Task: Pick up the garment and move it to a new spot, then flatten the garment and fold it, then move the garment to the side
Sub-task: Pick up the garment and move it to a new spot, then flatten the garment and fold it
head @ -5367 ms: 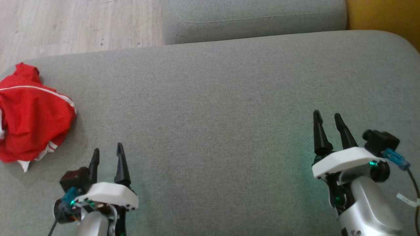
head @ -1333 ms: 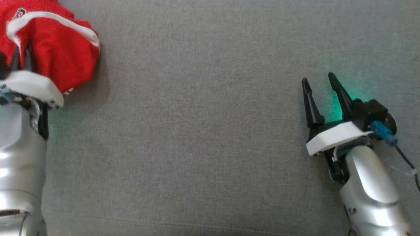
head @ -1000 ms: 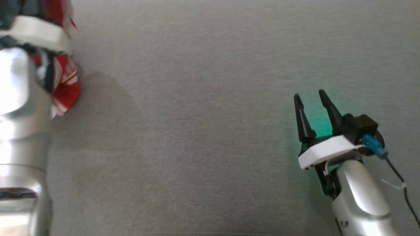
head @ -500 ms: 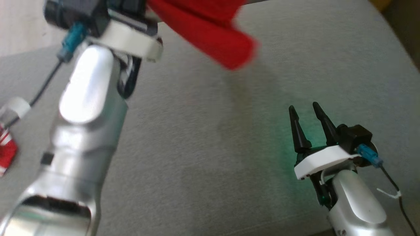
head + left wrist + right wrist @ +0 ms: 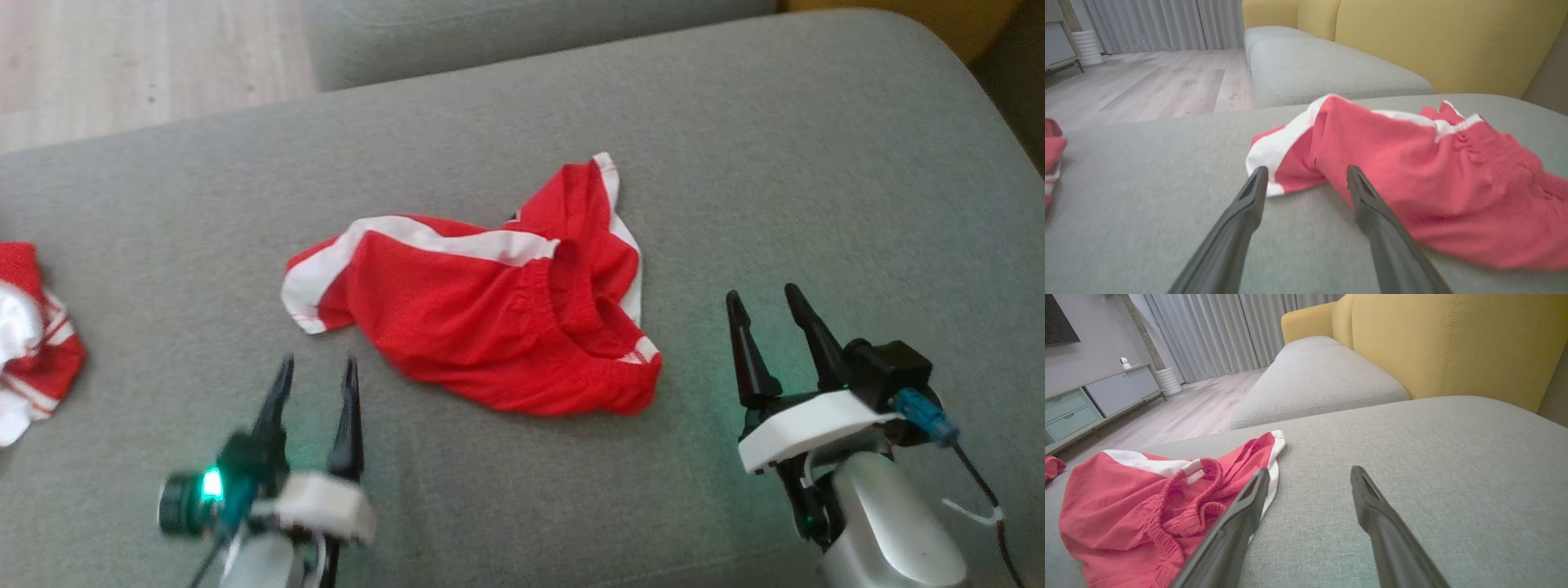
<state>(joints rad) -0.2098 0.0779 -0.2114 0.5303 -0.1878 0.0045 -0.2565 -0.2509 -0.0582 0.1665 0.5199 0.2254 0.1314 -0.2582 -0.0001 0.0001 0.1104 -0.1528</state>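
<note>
On the grey sofa cushion (image 5: 816,163) we find, at the far left edge, a crumpled red-and-white bundle of cloth (image 5: 33,327), well apart from everything else. Next comes the left gripper (image 5: 318,361), low in the head view and slightly blurred, with a green light glowing at its wrist. Its two dark fingers stand parted with only bare air between them, and they grasp nothing. Their tips point at the near-left edge of the garment (image 5: 490,327) and sit just beside it; we cannot tell whether they touch the cloth. The garment, a pair of red shorts with white trim, lies loose and rumpled in the middle of the cushion between the two arms. One white-banded leg stretches to the left, and the gathered waistband gapes toward the right. To its right, near but clear of the cloth, the right gripper (image 5: 761,292) hovers over bare upholstery, also spread apart and holding nothing. Behind the cushion we see pale wooden floor (image 5: 122,65) at the upper left and a second cushion (image 5: 490,33) in grey. A yellow backrest (image 5: 1433,36) rises along the right side in the wrist views.
</note>
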